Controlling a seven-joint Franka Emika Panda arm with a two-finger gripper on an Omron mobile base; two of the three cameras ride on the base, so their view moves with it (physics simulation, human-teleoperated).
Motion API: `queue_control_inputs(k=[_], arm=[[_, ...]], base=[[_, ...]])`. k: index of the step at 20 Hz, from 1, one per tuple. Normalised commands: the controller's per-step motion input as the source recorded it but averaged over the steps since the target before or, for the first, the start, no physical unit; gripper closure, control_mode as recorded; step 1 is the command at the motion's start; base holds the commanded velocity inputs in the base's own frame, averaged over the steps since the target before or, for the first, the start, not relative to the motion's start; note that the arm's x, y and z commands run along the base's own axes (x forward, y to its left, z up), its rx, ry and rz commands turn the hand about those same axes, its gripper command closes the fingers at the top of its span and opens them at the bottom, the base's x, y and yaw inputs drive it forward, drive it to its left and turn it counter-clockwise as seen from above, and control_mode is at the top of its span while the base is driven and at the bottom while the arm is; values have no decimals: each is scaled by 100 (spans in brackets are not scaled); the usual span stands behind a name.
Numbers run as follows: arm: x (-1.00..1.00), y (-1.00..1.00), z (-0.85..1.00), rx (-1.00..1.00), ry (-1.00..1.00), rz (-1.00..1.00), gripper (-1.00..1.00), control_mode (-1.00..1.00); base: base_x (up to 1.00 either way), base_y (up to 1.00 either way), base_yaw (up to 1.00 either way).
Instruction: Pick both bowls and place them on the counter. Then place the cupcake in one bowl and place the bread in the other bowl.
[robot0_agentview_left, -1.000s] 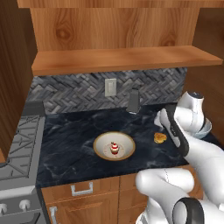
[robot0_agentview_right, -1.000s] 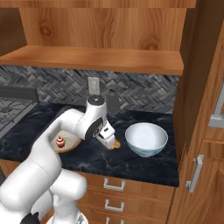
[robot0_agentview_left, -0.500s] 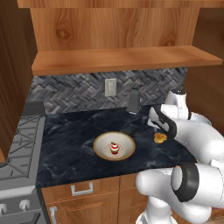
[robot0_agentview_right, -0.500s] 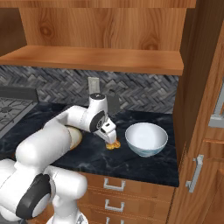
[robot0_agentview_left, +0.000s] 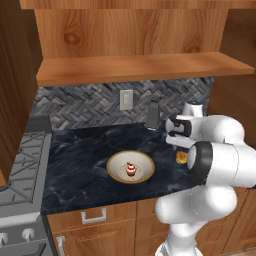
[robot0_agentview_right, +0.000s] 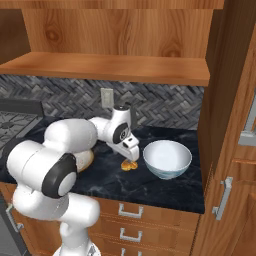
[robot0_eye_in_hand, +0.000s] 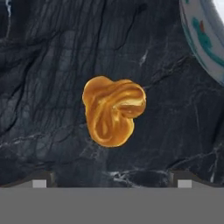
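Swung further over the dark marbled stone counter since a second ago, now above the bread. Two bowls on that counter: a wide tan ceramic bowl holding one small red-topped cupcake, and a white empty bowl. Two-finger gripper spread wide, holding nothing, poised directly over the single golden twisted bread roll just beside the white bowl.

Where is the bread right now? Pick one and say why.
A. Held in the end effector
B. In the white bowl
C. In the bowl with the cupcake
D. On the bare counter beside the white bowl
D: the bread lies on the dark counter, just outside the white bowl.
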Motion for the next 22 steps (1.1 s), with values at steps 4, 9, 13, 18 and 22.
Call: queue_control_inputs(k=[4, 9, 13, 18, 22], arm=[[35, -8, -22, 0, 12, -2, -100, -100], [34, -6, -28, 0, 12, 0, -100, -100], [19, -7, -31, 0, 12, 0, -100, -100], [0, -11, -29, 0, 10, -1, -100, -100], [-1, -1, -16, 0, 7, 0, -100, -100]], base=[[0, 0, 0], [0, 0, 0], [0, 0, 0], [0, 0, 0], [0, 0, 0]])
